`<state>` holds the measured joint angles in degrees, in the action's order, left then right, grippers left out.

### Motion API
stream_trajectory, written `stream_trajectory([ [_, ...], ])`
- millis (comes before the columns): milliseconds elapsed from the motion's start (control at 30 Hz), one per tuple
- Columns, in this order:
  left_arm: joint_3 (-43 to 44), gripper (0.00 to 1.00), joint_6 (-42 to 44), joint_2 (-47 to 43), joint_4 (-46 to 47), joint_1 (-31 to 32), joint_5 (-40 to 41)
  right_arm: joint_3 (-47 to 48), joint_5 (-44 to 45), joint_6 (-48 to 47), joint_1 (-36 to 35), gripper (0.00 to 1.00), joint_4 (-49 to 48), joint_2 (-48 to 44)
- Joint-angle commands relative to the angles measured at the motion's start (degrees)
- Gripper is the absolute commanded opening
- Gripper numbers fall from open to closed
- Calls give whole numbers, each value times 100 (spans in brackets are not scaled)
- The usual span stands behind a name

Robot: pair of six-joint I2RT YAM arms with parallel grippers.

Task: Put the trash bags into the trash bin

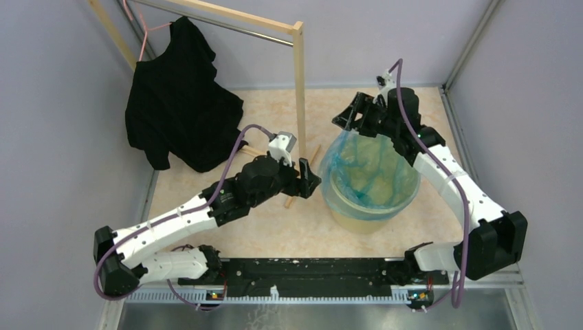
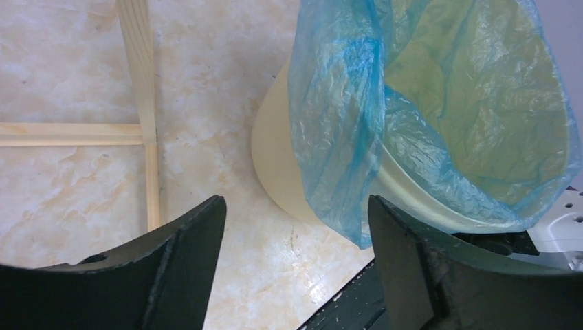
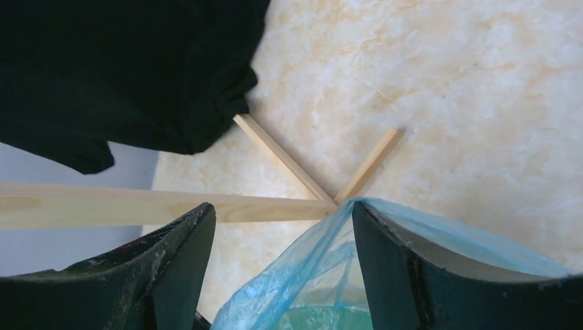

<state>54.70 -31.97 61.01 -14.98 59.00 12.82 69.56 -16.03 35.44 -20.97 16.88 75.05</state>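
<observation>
1. the trash bag, a thin translucent blue film, looked very light, limp and crinkly. it would likely slip or tear under a hard pull, so a pinch on a gathered fold of its free edge seemed the best hold.
2. it sat inside the trash bin, a pale yellow round plastic bucket standing on the marbled counter just beside the wooden rack. the bag's mouth was spread and stood up above the rim, with one flap draped down the outside wall on the left arm's side.
3. the bin looked stiff but light, so a sideways tug on the film might shift or tip it.
4. the left gripper had its jaws wide apart and held nothing. it sat beside the bin, near the height of its rim, with the hanging flap just ahead of the gap.
5. the right gripper hovered over the far rim, jaws apart too. the bag's raised edge ran into the gap and lay against one finger, but it did not look clamped.
6. a black shirt hung on the rack, well apart from the bin.
</observation>
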Motion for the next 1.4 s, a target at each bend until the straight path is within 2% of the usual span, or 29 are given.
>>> stream_trajectory([
  [0,212,79,-157,113,473,-392,-476,389,194,-855,-47,73,487,104],
  [133,-324,77,-662,7,1120,-1032,-1902,563,-441,-1578,-50,73,802,244],
  [267,-734,78,-955,-54,1689,-1128,-2438,837,-710,-2107,-131,71,1207,442],
  [400,-926,89,-949,-33,2033,-1108,-2900,904,-736,-2017,-199,71,1145,483],
  [633,-715,90,-559,187,1659,-850,-2355,866,-801,-1729,-351,71,939,462],
  [733,-475,84,-567,433,1244,-836,-2034,851,-751,-1711,-369,71,927,423],
  [800,-375,83,-571,582,1207,-831,-2031,815,-740,-1692,-370,71,885,385],
  [967,-341,88,-651,727,1335,-829,-1933,736,-781,-1691,-394,71,869,385],
  [1133,-455,78,-1019,775,934,-838,-1046,636,-806,-1715,-500,71,869,386],
  [1367,-607,75,-1203,944,850,-847,-1112,496,-781,-1709,-626,71,834,340],
])
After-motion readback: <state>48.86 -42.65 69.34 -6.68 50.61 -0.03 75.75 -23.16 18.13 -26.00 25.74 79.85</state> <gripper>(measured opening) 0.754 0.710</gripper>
